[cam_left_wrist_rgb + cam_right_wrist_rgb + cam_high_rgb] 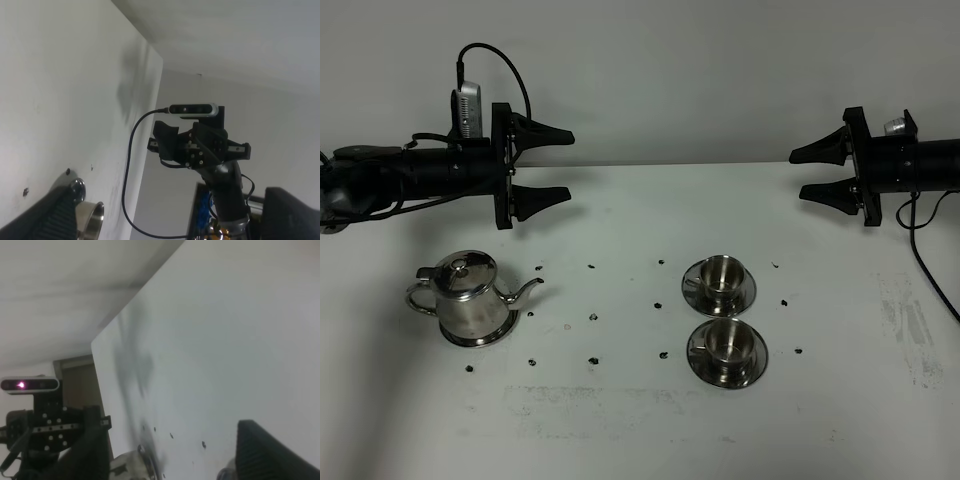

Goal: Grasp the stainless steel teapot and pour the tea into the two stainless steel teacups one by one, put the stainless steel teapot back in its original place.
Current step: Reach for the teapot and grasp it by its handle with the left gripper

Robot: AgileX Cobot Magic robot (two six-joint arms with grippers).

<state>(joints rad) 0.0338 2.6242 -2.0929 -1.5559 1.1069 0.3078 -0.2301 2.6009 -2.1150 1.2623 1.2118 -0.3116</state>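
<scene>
While the white surface point(620, 430) fills most of the high view, two black arms reach in over its far part from opposite sides, both raised clear of it. The left arm point(410, 175) lies level and carries a grey wrist camera point(467, 108) on top. The right arm point(920, 160) enters from the opposite edge at much the same height.

The left gripper point(570, 165) points toward the middle with its jaws spread wide and nothing between them. It hangs above and behind the stainless steel teapot point(468, 298), well apart from it. The right gripper point(796, 175) faces it across the gap, jaws likewise spread and empty. In the left wrist view the ribbed fingers point(45, 215) stand far apart at the frame's edges.

The stainless steel teapot stands upright on the left part of the surface, lid on, its loop handle toward the left edge. Its thin spout points right.

Right of the middle stand the far stainless steel teacup point(723, 272) and the near stainless steel teacup point(727, 340), one behind the other. Each sits upright on its own round saucer: the far saucer point(720, 308) and the near saucer point(725, 380) lie just beside each other.

Small black marks point(592, 267) dot the surface between and around the pot and cups.
</scene>
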